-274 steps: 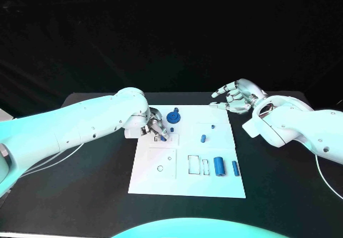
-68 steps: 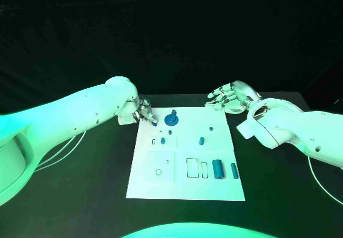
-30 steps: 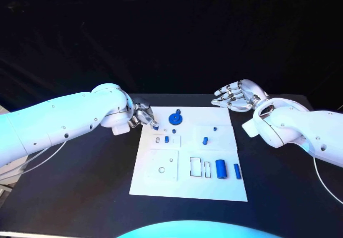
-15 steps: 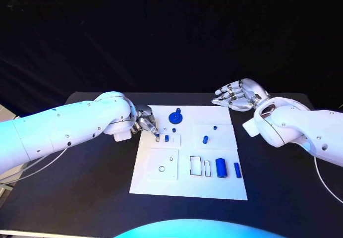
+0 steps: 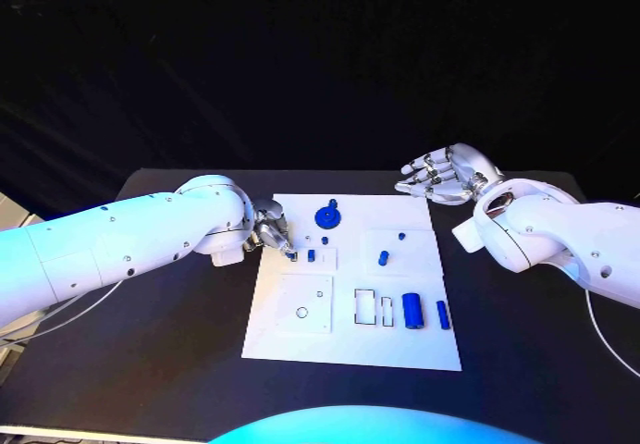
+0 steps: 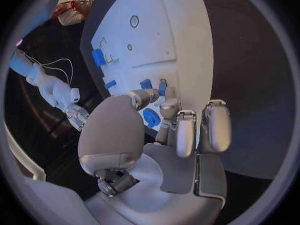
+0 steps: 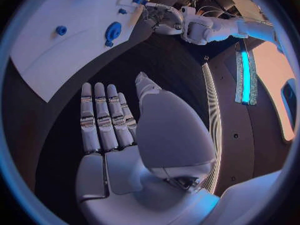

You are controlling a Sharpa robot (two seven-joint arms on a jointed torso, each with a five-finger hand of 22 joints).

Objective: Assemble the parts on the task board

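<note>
**Q:** Where is the task board, and which way does it run?

**A:** The white task board (image 5: 355, 347) lies flat in the middle of the black table (image 5: 160, 333). Its long axis runs from the robot out toward the far edge, with the short sides near and far.

**Q:** What sits on it?

**A:** At the far end is a round blue disc part (image 5: 326, 218) with a small blue peg (image 5: 332, 202) just beyond it. In the near right area a thick blue cylinder (image 5: 411, 311) and a thinner blue rod (image 5: 441, 314) lie side by side, both with their long axes along the board's length. Nearer the middle, a small blue pin (image 5: 383, 258) sits in a square outline, and another short blue piece (image 5: 311, 254) is in a recess close to the left hand.

**Q:** What is the left hand doing?

**A:** The left hand (image 5: 274, 230) is over the far left edge of the board, fingers bunched and pointing down at the surface. In the left wrist view the fingers (image 6: 178, 130) are curled together with the tips close to a small blue part (image 6: 162, 88) by the recess. Whether they actually pinch it cannot be told.

**Q:** And the right hand?

**A:** The right hand (image 5: 443, 176) is raised off the table beyond the board's far right corner, well apart from the parts. In the right wrist view its fingers (image 7: 103, 117) lie straight and side by side, the palm bare, holding nothing.
</note>
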